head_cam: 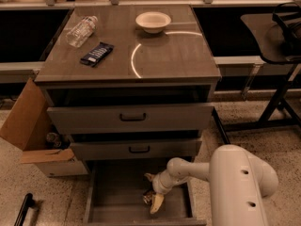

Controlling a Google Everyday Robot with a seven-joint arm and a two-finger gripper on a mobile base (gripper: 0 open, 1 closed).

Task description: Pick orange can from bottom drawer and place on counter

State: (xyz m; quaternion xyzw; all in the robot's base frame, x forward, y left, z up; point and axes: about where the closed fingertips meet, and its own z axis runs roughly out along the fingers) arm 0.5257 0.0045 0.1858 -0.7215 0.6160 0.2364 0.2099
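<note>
My claw [151,193] sits low in the bottom drawer [113,192], rt of centre, spread wide. Orange can [147,199] lies on the drawer floor betw. my fingers, just beside the lower one; contact cannot be told. Both upper drawers part open. Desk [178,55] carries a white bowl [153,21], clear bottle [81,30] on its side and dark snack pack [96,53]. Cardboard box [28,126] stands left of cabinet.
</note>
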